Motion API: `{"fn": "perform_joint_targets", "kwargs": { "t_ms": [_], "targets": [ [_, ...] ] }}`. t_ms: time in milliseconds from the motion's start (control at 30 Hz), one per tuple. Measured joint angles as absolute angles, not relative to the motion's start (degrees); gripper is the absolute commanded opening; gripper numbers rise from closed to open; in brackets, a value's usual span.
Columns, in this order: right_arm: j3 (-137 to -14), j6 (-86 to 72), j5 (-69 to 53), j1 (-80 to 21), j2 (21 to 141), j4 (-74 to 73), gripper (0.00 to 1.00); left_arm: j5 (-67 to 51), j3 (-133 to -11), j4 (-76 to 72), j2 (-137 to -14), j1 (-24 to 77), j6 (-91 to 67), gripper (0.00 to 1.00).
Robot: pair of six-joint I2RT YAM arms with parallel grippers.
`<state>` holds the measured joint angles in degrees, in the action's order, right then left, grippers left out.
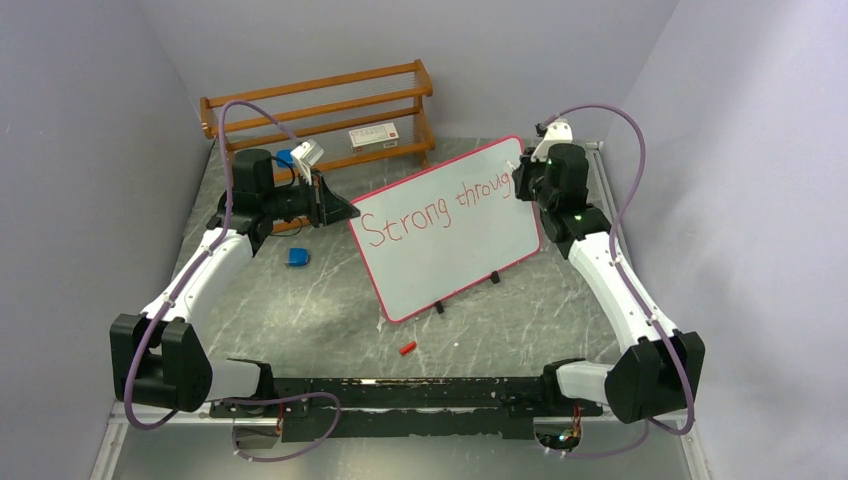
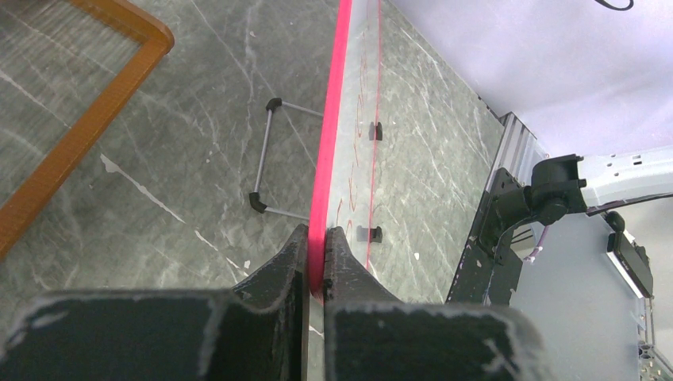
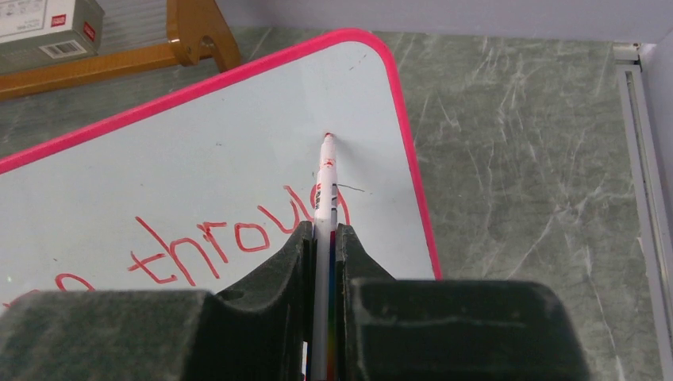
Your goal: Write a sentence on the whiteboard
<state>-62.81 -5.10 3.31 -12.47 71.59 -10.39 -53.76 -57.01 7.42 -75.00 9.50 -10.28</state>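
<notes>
The whiteboard point(image 1: 470, 255) stands tilted at mid-tabletop point(image 1: 300, 310), left rim clamped in the left gripper point(image 2: 317, 258); the right gripper point(image 3: 325, 238) clenches a marker point(image 3: 326, 171), tip near the top-right corner beyond the red sentence point(image 1: 440, 210), lower half blank.

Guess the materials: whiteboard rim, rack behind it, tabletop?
Pink-red rim of the large white whiteboard: likely moulded plastic, being smooth, uniformly coloured and round-cornered. Orange-brown slatted rack: wood by its colour, lightly glossy, probably varnished. Grey veined tabletop: marble look, possibly printed laminate or vinyl; cannot tell.
</notes>
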Motion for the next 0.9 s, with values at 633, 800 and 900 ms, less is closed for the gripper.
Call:
{"fn": "perform_joint_targets", "kwargs": {
  "t_ms": [633,800,900],
  "targets": [
    [-58.11,-5.08,3.46,-12.03,69.97,-10.22,0.0,-53.52,-57.01,7.46,-75.0,9.52,-10.28,0.05],
    [-56.16,-5.1,3.81,-12.03,68.9,-10.55,0.0,-53.52,-57.01,7.49,-75.0,9.52,-10.28,0.05],
    [-55.46,-5.1,4.01,-12.03,68.45,-10.68,0.0,-53.52,-57.01,7.49,-75.0,9.52,-10.28,0.05]
  ]
}}
